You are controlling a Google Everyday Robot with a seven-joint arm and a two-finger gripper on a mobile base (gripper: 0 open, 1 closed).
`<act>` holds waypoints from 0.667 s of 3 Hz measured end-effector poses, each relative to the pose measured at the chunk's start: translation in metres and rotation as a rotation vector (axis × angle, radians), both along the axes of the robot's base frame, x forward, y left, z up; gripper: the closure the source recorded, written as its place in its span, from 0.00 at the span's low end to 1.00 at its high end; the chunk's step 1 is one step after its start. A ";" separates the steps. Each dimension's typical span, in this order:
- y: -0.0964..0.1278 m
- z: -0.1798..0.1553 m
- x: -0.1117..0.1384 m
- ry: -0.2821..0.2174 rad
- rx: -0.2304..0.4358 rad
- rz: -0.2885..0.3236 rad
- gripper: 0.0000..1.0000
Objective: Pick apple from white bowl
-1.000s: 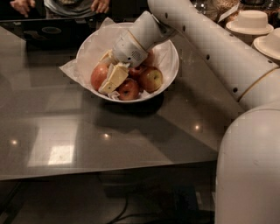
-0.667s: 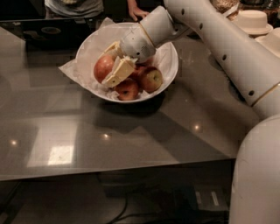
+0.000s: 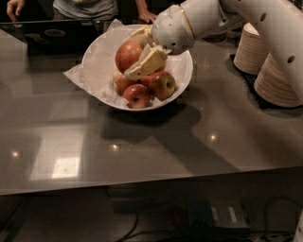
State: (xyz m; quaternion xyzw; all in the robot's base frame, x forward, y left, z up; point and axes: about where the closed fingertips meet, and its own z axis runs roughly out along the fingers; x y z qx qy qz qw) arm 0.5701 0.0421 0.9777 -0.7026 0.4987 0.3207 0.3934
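The white bowl (image 3: 100,71), lined with crinkled white paper, stands on the dark table at the back centre. My gripper (image 3: 135,54) reaches in from the upper right and is shut on the apple (image 3: 128,55), the biggest reddish-orange one, held raised above the other fruit. One cream finger (image 3: 147,64) lies across the apple's right side; the other shows behind its top. A smaller apple with a yellow-green patch (image 3: 162,84) and a small deep-red apple (image 3: 137,96) lie in the bowl below, with another partly hidden (image 3: 121,82).
Stacked beige paper dishes (image 3: 279,78) and a second stack (image 3: 250,47) stand at the right on a dark mat. A person (image 3: 85,7) stands behind the table beside a dark tray (image 3: 52,35). The grey table's front edge (image 3: 142,186) runs across the lower frame.
The view has not moved. My gripper has closed on the biggest apple and lifted it up and back from the pile in the bowl.
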 end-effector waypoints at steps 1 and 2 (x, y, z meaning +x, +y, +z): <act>-0.026 0.015 -0.014 -0.024 -0.027 -0.065 1.00; -0.052 0.021 -0.030 -0.033 -0.074 -0.139 1.00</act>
